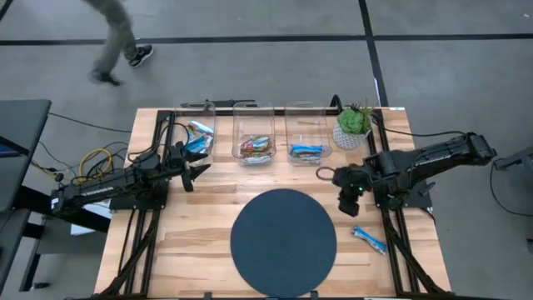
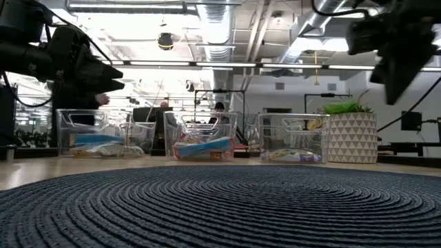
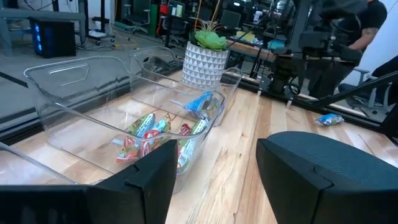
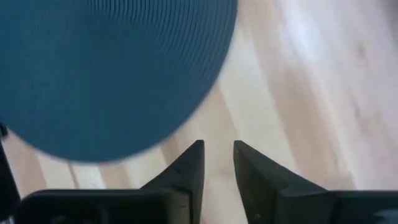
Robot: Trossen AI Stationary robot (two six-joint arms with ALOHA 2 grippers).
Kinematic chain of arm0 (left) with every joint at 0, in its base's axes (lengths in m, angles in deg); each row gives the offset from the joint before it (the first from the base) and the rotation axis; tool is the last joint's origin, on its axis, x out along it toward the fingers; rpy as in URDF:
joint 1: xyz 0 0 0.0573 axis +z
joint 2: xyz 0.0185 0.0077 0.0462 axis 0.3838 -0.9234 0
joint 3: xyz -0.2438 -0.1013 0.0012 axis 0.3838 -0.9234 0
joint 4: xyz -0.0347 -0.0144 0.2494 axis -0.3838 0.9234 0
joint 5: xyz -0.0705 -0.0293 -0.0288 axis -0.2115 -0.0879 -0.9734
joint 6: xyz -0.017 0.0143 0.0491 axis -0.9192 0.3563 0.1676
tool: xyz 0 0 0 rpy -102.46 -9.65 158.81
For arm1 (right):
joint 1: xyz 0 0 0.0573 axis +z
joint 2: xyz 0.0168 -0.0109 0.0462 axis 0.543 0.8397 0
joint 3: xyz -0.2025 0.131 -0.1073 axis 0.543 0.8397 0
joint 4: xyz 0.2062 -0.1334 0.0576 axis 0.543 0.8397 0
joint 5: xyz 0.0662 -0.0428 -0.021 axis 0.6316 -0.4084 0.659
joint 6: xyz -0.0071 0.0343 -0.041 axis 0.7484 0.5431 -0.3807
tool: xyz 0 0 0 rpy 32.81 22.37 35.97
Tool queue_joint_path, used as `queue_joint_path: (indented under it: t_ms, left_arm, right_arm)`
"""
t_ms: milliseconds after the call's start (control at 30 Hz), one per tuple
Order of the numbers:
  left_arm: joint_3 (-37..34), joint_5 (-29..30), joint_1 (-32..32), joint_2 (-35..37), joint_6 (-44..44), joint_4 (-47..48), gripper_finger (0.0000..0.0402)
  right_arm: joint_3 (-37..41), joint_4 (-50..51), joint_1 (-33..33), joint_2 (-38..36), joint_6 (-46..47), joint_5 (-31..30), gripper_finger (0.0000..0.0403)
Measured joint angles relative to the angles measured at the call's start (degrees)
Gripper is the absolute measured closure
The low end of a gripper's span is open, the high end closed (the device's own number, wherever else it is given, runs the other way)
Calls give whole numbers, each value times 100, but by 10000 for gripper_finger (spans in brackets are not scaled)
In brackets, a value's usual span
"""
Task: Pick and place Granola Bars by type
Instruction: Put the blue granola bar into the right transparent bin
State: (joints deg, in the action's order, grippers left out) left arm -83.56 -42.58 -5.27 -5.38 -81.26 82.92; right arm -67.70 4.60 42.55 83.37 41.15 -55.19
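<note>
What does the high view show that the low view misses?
Only the high view: a blue bar lying loose on the table right of the round mat, below the right gripper. Only the low view: ceiling lights and room behind. Both: three clear bins holding bars, the potted plant, both arms.

Three clear plastic bins stand in a row beyond the one round blue mat. One potted plant stands beside them, and one blue granola bar lies loose right of the mat.
</note>
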Motion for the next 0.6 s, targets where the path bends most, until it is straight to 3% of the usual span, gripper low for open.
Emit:
queue_joint_path:
  t_ms: [367, 600]
  left_arm:
    - [0, 0, -2, 2, -9, 0, 191]
    - [0, 2, 0, 2, -2, 0, 191]
  right_arm:
    - [0, 1233, 1730, -5, 1722, -4, 230]
    - [0, 1291, 3025, -5, 3101, -2, 201]
